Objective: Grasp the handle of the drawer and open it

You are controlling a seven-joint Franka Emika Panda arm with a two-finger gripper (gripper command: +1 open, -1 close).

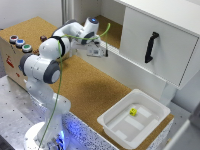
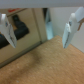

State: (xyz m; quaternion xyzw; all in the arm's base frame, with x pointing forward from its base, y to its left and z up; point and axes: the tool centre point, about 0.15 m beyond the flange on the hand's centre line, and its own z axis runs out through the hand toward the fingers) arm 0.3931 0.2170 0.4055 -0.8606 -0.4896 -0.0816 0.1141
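The drawer (image 1: 165, 35) is in the wooden box at the exterior view's left, its front panel flush and closed. Its handle (image 1: 151, 47) is a black pull on that panel. My gripper (image 1: 102, 53) hangs over the cork tabletop well to the exterior view's right of the handle and touches nothing. In the wrist view the gripper (image 2: 38, 33) is open and empty, with its two fingers (image 2: 70, 29) wide apart over cork. The handle is seen there, at the left.
A shallow white tray (image 1: 114, 125) with a small yellow object (image 1: 133, 111) sits at the table's near corner. A wooden box with coloured buttons (image 1: 20, 44) stands at the exterior view's left. A white ledge (image 1: 125, 65) runs below the white cabinet.
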